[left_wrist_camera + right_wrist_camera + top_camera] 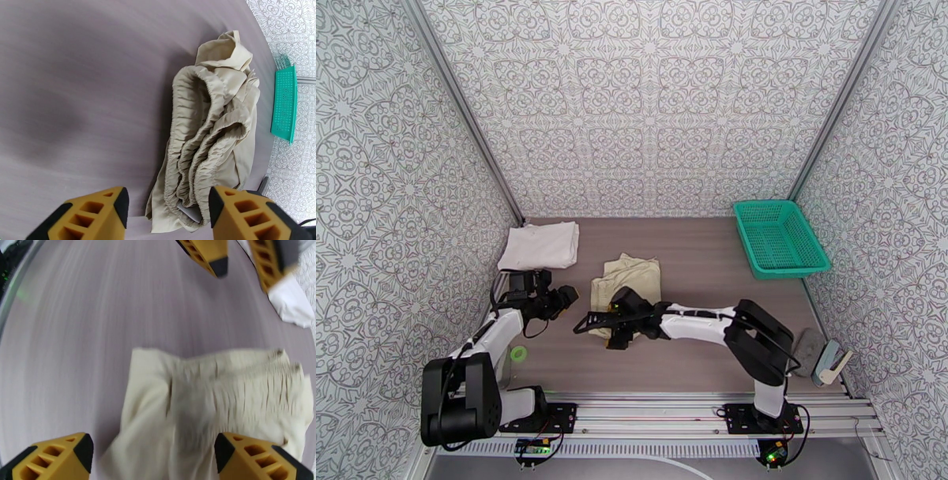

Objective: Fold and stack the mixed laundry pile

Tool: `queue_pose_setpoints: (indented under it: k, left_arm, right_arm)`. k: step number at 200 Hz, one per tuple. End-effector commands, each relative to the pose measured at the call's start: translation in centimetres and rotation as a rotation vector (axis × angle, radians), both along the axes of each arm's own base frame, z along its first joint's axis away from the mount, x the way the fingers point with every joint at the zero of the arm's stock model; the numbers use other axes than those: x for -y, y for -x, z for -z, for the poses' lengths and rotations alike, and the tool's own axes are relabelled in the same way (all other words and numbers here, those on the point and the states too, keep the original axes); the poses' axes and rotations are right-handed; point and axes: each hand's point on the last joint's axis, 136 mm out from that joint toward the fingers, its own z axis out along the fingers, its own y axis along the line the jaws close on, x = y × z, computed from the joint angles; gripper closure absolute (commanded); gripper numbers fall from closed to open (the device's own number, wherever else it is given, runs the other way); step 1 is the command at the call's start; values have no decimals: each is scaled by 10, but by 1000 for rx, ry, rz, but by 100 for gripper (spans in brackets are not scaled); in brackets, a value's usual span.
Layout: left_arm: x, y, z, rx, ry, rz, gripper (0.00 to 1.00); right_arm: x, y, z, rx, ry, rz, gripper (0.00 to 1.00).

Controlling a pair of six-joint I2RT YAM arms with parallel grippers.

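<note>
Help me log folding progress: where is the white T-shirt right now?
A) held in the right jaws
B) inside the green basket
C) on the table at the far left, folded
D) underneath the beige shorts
C: the white T-shirt lies folded on the table at its far left, apart from the beige shorts and the green basket.
</note>
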Motion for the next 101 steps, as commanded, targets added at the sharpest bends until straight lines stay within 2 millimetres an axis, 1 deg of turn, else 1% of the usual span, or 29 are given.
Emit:
queue_pose_setpoints:
  k: [1, 13, 22, 34, 55, 70, 76, 92, 101]
  left_arm:
    - [-5, -1, 0, 8, 6, -11, 39]
    - [-8, -1, 1, 2, 8, -22, 38]
    - [-10, -1, 2, -3, 8, -30, 38]
    - [-12, -1, 4, -16, 11, -38, 37]
    - [-12, -1, 8, -38, 16, -39, 35]
    - [-11, 1, 11, -53, 24, -47, 33]
    - [-10, 2, 12, -60, 31, -49, 33]
    - [0, 5, 12, -68, 49, -37, 31]
    - [7, 6, 11, -67, 58, -30, 29]
  right_arm:
    - [-10, -12, 7, 99, 48, 12, 12]
    - [-11, -20, 18, 125, 67, 53, 13]
    - [-11, -25, 26, 141, 83, 73, 14]
    - [-11, -24, 38, 144, 110, 67, 17]
    - [-10, -25, 50, 171, 144, 73, 28]
    - [-6, -31, 48, 206, 130, 100, 42]
    - [-5, -33, 44, 221, 119, 107, 51]
    - [-3, -39, 26, 241, 54, 135, 74]
    - [-2, -41, 14, 242, 7, 148, 81]
